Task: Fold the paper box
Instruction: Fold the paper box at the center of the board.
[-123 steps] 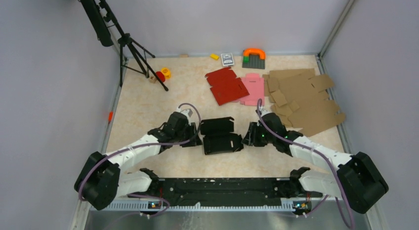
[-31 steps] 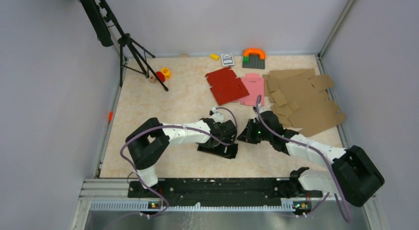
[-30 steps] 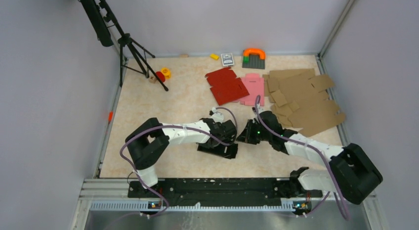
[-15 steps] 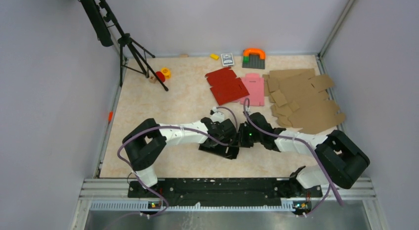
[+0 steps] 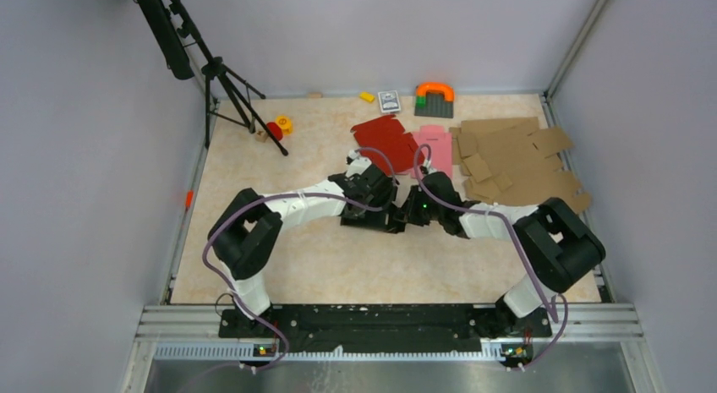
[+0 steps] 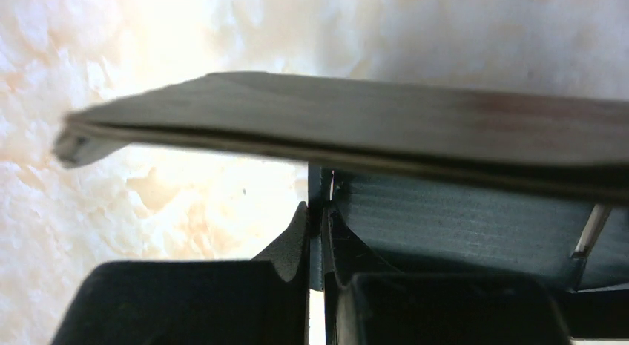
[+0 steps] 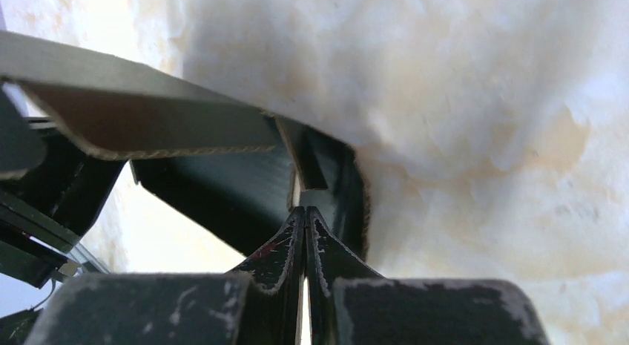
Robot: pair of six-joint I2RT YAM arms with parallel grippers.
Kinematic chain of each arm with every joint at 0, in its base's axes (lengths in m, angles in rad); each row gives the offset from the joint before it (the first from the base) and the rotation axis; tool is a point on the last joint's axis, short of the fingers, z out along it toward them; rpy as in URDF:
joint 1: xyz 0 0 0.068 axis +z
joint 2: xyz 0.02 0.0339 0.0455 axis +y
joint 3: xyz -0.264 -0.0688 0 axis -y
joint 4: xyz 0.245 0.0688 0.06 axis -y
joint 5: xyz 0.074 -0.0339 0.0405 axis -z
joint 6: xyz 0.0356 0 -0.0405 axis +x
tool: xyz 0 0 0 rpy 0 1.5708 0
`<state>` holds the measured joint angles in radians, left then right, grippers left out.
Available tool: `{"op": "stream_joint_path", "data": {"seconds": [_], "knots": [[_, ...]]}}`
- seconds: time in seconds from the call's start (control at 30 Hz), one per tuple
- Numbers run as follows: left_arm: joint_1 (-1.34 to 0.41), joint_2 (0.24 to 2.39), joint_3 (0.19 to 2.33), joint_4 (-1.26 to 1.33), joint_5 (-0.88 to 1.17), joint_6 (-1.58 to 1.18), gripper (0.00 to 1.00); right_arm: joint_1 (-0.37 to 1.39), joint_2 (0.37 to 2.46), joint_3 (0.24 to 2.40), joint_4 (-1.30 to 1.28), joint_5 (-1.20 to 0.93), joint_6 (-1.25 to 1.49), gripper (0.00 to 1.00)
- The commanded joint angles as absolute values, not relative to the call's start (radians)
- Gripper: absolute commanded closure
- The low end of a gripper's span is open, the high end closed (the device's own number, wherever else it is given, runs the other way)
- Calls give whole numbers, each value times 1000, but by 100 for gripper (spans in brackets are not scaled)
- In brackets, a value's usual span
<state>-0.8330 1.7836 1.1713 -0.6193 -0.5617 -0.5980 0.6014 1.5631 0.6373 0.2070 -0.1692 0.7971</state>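
With my left gripper [image 6: 320, 211] and right gripper [image 7: 304, 215] both pinched shut on panels of the black matte die-cut cardboard paper box [image 6: 371, 115], I have shifted it close beside the red cardboard blank [image 5: 385, 144], with the folding judged incomplete.

From above, the paper box [image 5: 359, 221] is mostly hidden.
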Motion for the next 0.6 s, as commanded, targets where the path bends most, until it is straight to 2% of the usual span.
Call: {"op": "stream_joint_path", "data": {"seconds": [0.0,0.2,0.33,0.47,0.5,0.57], "knots": [[-802,1813,1233,-539,-556,-544,100,601,1600,708,320,-149,775,100],[-800,1823,1196,-483,-523,-560,100,602,1609,707,319,-102,778,100],[-799,1804,1189,-480,-492,-558,100,603,1528,633,354,-55,794,100],[-798,1826,1188,-480,-478,-549,100,602,1451,618,255,73,791,100],[-798,1840,1200,-493,-476,-549,100,602,1438,610,249,90,801,95],[-798,1862,1221,-510,-463,-548,100,605,1407,582,273,57,797,72]]}}
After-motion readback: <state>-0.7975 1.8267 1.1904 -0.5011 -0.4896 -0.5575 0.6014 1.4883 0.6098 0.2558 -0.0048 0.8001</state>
